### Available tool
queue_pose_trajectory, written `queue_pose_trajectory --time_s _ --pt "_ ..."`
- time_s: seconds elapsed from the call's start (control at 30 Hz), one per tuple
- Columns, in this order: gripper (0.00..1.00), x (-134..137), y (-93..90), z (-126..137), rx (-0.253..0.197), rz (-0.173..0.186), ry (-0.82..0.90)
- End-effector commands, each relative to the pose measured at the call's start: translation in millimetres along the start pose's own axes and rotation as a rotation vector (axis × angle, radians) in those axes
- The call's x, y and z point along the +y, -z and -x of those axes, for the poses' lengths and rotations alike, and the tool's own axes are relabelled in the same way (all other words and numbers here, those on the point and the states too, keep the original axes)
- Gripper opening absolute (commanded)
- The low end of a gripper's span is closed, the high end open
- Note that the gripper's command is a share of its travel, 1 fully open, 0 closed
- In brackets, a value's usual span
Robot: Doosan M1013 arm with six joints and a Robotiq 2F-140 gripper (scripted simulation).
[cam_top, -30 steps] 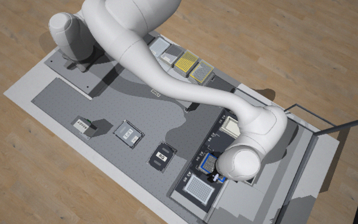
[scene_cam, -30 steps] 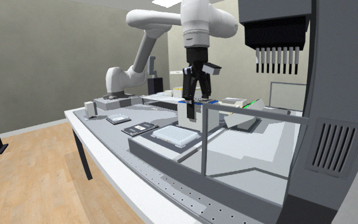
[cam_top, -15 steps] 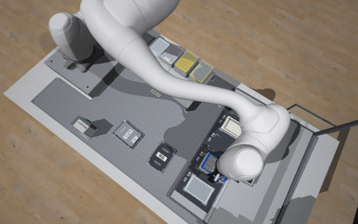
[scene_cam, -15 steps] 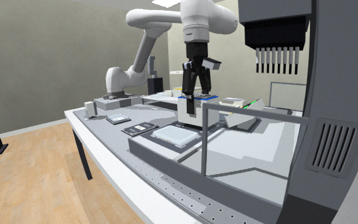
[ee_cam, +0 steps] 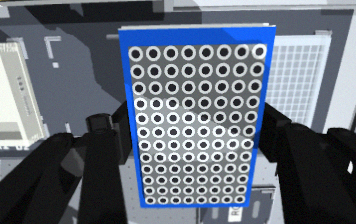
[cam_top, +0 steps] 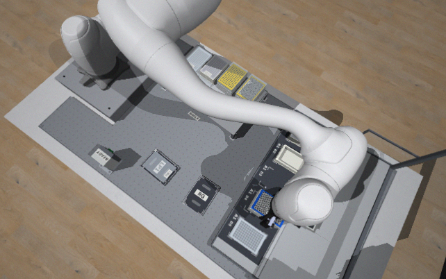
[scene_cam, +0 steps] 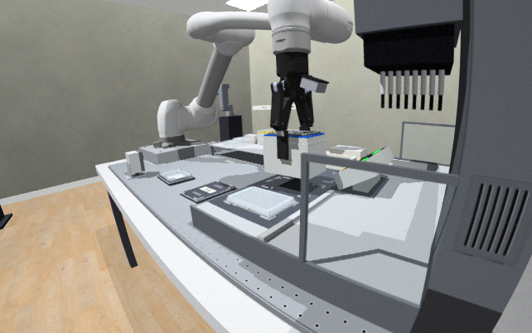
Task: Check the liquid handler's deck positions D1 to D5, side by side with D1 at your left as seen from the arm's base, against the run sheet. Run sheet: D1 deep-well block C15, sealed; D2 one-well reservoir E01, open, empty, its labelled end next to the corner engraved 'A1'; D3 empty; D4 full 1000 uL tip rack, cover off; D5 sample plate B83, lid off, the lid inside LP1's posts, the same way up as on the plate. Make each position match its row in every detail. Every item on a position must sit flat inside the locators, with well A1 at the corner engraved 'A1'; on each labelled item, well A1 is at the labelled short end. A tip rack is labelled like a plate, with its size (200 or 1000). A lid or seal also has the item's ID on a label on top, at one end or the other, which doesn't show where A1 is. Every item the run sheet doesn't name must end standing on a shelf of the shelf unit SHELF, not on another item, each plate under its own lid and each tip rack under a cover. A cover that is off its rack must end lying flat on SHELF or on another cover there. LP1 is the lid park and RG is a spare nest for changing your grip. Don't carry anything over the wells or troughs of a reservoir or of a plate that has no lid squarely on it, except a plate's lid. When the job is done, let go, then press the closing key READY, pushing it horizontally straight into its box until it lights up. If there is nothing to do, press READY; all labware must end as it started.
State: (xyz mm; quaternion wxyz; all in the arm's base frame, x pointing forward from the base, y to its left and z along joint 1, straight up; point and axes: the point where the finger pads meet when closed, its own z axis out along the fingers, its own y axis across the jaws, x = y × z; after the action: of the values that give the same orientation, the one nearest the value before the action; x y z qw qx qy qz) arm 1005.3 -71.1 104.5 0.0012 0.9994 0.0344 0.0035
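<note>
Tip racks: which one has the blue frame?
The tip rack clamped in the pincer at D4, cover off. The two racks on the shelf have yellow frames.

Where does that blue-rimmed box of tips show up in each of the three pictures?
Top: blue-rimmed tip rack lower right, half under the arm's wrist.
Exterior: centre, raised, in the gripper.
Wrist: fills the middle.
Shared landmark: the white sample plate beside it.
</note>
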Motion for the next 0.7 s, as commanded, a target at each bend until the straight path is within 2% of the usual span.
queue_pose_trajectory --time_s 0.0,0.67 --pt "0.1 -0.1 4.2 -0.3 0.001 0.0 0.0" --pt "0.1 -0.1 34.1 -0.3 0.001 0.0 0.0"
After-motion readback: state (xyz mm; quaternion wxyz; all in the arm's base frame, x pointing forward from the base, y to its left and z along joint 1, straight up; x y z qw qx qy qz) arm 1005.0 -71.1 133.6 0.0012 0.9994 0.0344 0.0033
